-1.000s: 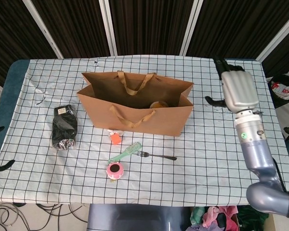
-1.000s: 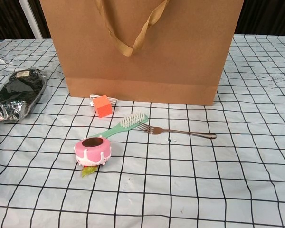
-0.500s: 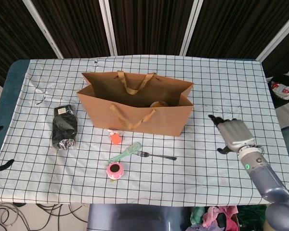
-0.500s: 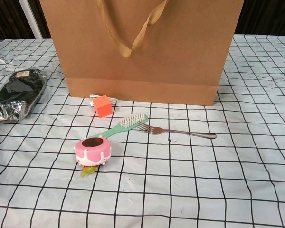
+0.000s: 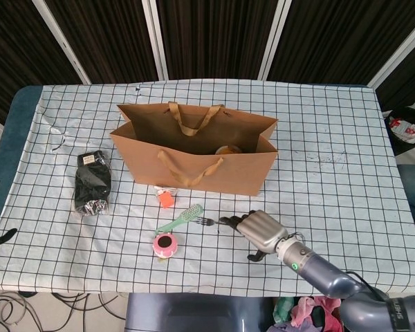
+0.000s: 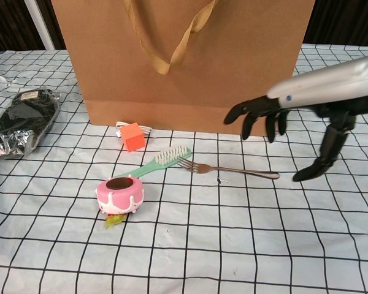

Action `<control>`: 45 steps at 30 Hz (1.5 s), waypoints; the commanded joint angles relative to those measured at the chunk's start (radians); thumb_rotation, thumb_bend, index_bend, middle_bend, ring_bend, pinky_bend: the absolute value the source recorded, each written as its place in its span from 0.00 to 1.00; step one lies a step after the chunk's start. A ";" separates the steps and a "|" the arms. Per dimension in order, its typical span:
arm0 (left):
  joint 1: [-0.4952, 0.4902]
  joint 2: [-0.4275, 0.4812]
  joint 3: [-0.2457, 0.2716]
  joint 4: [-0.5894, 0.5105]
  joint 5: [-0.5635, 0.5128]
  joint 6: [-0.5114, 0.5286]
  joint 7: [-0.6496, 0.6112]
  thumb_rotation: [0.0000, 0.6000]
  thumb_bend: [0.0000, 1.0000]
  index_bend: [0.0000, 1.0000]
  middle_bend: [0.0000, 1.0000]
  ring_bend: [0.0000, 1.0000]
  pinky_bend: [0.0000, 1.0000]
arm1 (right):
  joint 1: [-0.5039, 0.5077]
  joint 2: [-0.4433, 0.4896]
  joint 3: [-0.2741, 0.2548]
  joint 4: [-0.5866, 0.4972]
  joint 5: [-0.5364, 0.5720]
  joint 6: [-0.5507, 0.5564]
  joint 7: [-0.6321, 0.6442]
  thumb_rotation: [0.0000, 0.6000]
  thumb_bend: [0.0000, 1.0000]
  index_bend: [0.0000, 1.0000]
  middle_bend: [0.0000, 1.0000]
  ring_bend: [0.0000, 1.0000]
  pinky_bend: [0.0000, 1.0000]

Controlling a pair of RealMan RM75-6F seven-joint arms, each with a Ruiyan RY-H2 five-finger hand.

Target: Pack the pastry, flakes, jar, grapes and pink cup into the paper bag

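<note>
Paper bag (image 5: 194, 155) stands upright behind the right robot hand (image 5: 257, 230), which hovers empty, fingers spread, over the fork (image 6: 227, 169). Pink cup (image 6: 120, 195) lies well to its left.

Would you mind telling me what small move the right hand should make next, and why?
Probably it should shift left and lower toward the pink cup. The right hand hangs open above the fork, which is not on the packing list, while the cup stands apart on the cloth, further left, in front of the paper bag, with nothing holding it.
</note>
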 commanded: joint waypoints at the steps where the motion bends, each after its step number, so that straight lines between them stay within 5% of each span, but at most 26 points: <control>1: 0.001 0.001 0.000 0.000 -0.001 0.001 -0.001 1.00 0.03 0.14 0.07 0.02 0.12 | 0.031 -0.135 -0.005 0.064 -0.098 0.016 0.015 1.00 0.17 0.08 0.15 0.23 0.26; 23: -0.001 0.003 0.000 0.002 -0.003 -0.007 -0.005 1.00 0.03 0.15 0.07 0.02 0.12 | 0.291 -0.509 -0.003 0.319 0.132 0.096 -0.145 1.00 0.17 0.07 0.05 0.13 0.25; 45: -0.002 0.007 -0.002 0.006 -0.006 -0.012 -0.021 1.00 0.05 0.15 0.07 0.02 0.12 | 0.442 -0.636 -0.041 0.421 0.295 0.158 -0.244 1.00 0.17 0.08 0.12 0.18 0.25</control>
